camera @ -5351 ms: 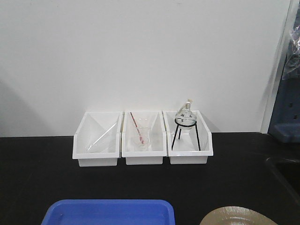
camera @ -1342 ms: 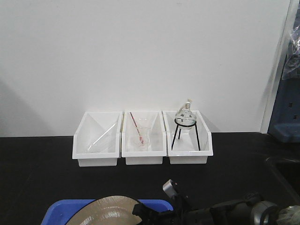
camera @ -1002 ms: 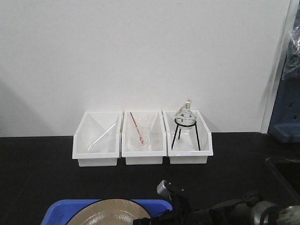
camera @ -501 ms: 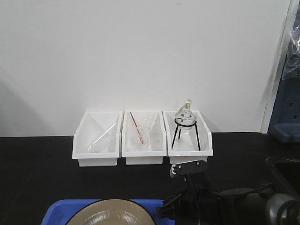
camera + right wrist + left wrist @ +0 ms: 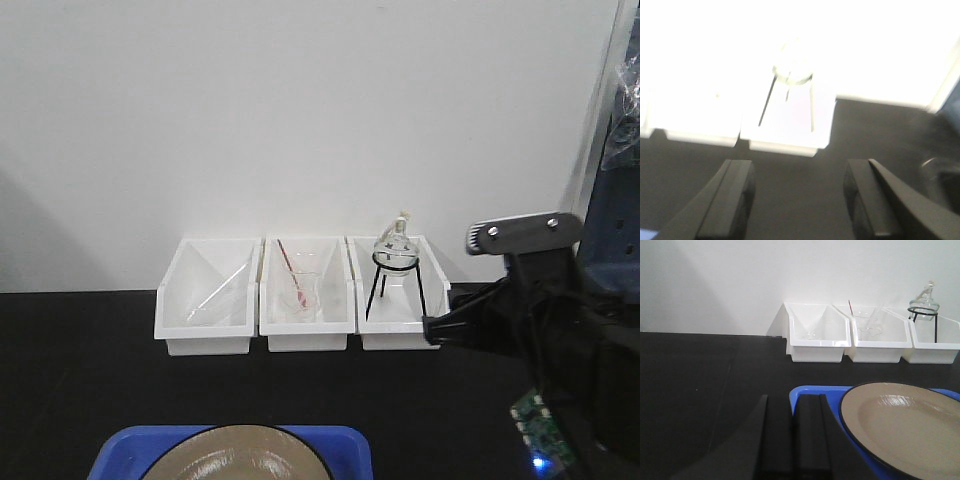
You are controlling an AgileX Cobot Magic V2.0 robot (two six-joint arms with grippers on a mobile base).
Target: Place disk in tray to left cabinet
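The disk (image 5: pixel 235 458), tan with a thin black rim, lies flat in the blue tray (image 5: pixel 112 452) at the table's front edge. The left wrist view shows the disk (image 5: pixel 905 425) filling most of the tray (image 5: pixel 830 389). My left gripper (image 5: pixel 794 397) is shut, its fingers overlapping the tray's left side; whether they touch the rim I cannot tell. My right arm (image 5: pixel 540 300) hangs high at the right, away from the disk. The right gripper (image 5: pixel 799 165) is open with nothing between its fingers, above bare black table. The left cabinet is out of view.
Three white bins (image 5: pixel 303 295) stand in a row against the white wall. The right one holds a round glass flask on a black tripod (image 5: pixel 395 250), straight ahead of the right gripper (image 5: pixel 792 67). A blue-grey unit (image 5: pixel 615 210) stands at the far right.
The disk went from the table at the right into the tray, tilted, then flat. The right gripper let go of it and the arm rose up and to the right.
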